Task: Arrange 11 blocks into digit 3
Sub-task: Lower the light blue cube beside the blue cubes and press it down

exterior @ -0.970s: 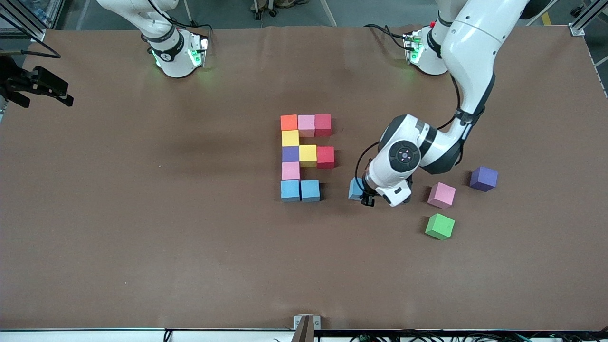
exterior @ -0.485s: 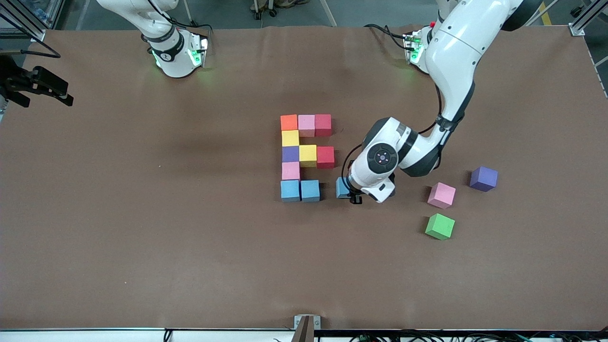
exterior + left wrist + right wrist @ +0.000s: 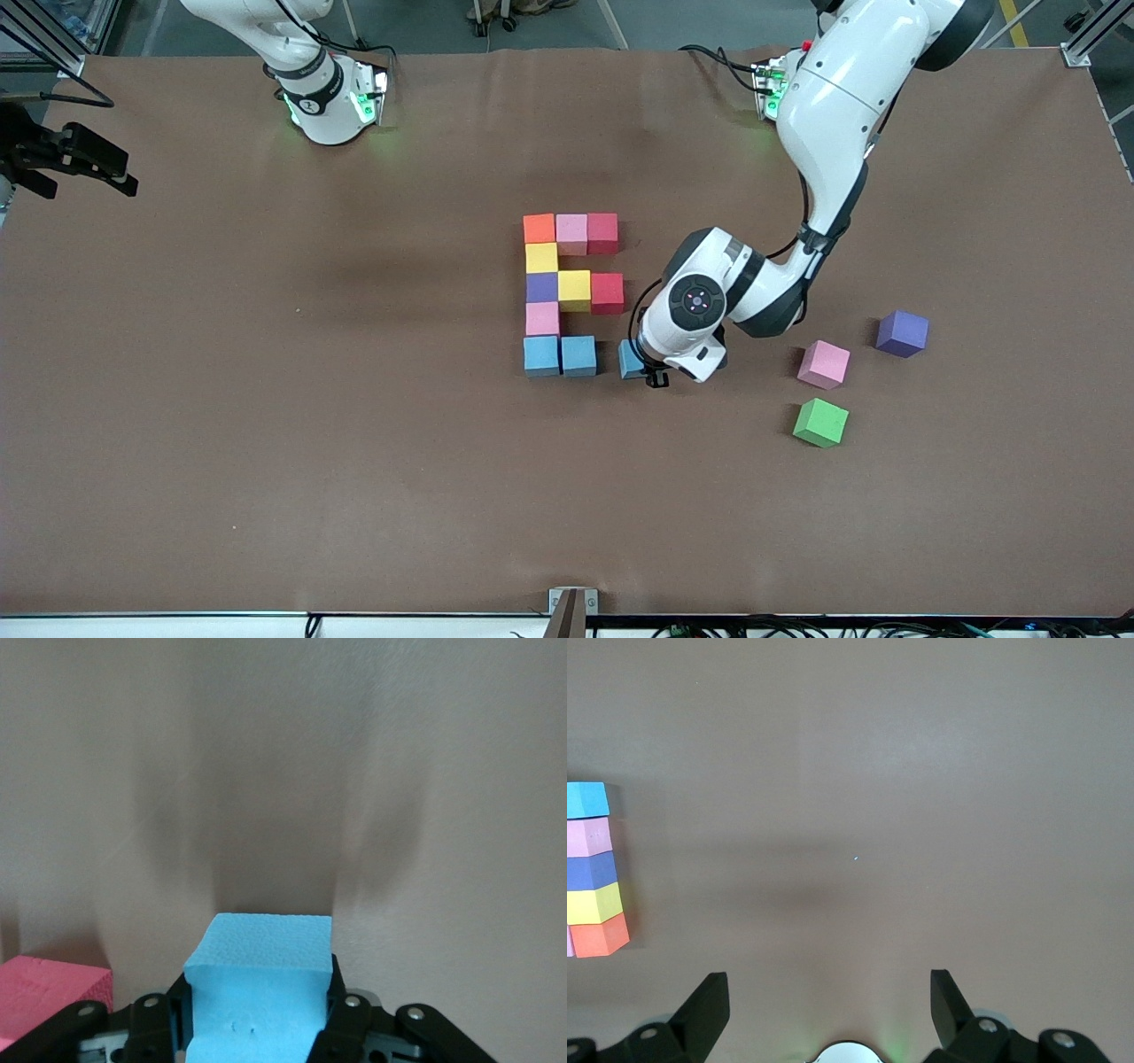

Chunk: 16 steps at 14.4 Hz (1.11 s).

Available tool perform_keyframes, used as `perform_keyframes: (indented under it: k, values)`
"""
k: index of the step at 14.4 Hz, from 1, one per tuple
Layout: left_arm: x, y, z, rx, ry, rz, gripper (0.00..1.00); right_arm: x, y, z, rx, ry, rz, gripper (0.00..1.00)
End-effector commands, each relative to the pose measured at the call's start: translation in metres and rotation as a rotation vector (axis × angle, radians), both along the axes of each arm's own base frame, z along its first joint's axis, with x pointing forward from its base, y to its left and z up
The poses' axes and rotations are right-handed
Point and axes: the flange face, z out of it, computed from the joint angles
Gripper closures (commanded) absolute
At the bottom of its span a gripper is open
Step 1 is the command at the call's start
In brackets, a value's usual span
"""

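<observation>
Since a second ago, the left hand (image 3: 645, 370) has carried its light blue block (image 3: 630, 358) toward the right arm's end of the surface (image 3: 266, 399), closing most of the gap to the figure. In the left wrist view the two fingers (image 3: 350, 1023) clamp the block's opposite sides, leaving its front face free, which suits sliding it in flush against a neighbour.

Ten cubes of the digit 3 (image 3: 571, 292) already lie on the surface: an orange, pink and red bar farthest from the front camera, a column of yellow, purple and pink running down from the orange one, a yellow and red pair forming the middle bar, and two light blue blocks (image 3: 560, 355) nearest the camera. That bottom bar is one cube short, and the carried block is low, just beside its open end, so I judge this is the last placement.

Well apart toward the left arm's end sit a spare pink cube (image 3: 824, 364), a purple cube (image 3: 902, 333) and a green cube (image 3: 820, 422).

Off at its own end, the right hand (image 3: 829, 1010) waits with fingers spread wide, holding nothing.
</observation>
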Motion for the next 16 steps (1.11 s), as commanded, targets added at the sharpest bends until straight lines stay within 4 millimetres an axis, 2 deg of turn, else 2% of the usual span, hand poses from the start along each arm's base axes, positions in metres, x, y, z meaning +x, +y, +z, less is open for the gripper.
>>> perform_keyframes:
  k: [1, 3, 12, 14, 16]
  values:
    - [0.002, -0.016, -0.001, 0.031, -0.028, 0.003, 0.76, -0.009, -0.001, 0.004, -0.01, -0.002, 0.004, 0.0]
    - [0.002, -0.027, -0.005, 0.028, -0.036, -0.01, 0.76, -0.009, -0.001, 0.004, -0.01, -0.002, 0.005, 0.0]
    - [0.009, -0.032, -0.003, 0.02, -0.051, -0.008, 0.76, -0.009, -0.001, 0.003, -0.01, 0.004, 0.005, 0.0]
    - [0.001, -0.043, -0.006, 0.023, -0.05, -0.031, 0.76, -0.009, -0.001, 0.003, -0.01, 0.004, 0.005, 0.0]
    - [-0.002, -0.046, -0.008, 0.037, -0.059, -0.053, 0.76, -0.009, -0.002, 0.002, -0.011, 0.006, 0.005, 0.0]
